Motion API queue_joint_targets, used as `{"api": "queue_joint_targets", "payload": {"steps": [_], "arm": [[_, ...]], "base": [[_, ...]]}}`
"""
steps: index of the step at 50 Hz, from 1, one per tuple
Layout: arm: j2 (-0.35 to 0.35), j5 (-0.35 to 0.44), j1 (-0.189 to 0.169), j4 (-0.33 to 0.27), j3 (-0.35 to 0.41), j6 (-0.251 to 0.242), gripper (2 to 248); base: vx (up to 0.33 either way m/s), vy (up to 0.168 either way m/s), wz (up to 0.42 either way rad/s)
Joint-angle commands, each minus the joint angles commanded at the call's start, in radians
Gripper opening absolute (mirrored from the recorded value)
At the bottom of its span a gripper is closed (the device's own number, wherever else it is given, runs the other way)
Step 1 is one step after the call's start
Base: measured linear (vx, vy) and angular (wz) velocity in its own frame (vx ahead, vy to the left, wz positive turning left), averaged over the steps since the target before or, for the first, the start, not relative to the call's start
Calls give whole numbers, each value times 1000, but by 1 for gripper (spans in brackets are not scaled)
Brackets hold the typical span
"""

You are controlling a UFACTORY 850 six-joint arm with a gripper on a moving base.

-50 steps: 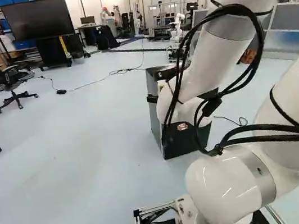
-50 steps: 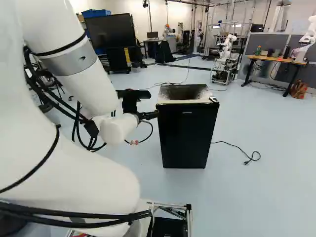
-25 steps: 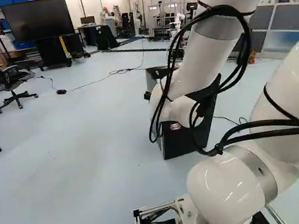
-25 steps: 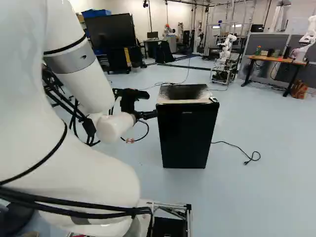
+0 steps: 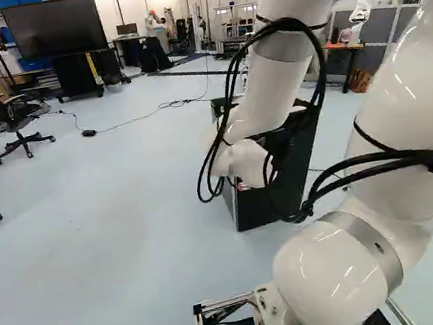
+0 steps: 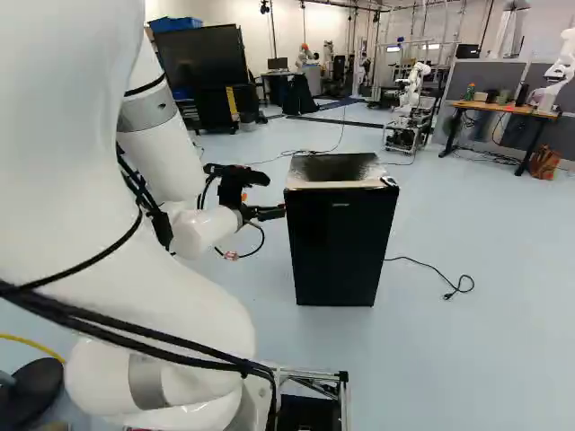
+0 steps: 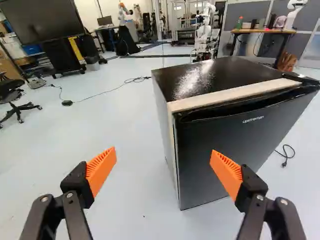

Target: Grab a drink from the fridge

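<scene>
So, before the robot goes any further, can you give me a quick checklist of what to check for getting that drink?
1. Gripper open: ok, its orange pads stand wide apart.
2. Nothing already held: ok, nothing is gripped between them.
3. Fridge door open: not ok, it looks shut.
4. Drink inside: cannot tell, the door hides the interior.
5. Plug away from the gripper: ok, it lies on the floor on the fridge's far side from the gripper.
</scene>
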Motion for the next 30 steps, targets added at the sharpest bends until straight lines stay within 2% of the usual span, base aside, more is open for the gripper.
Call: {"api": "queue_joint_targets", "payload": {"steps": [22,30], "arm": [[-179,24,38,177,-127,0,247],[-224,33,50,242,-170,0,247]], "base": [[0,0,0],[0,0,0]]}}
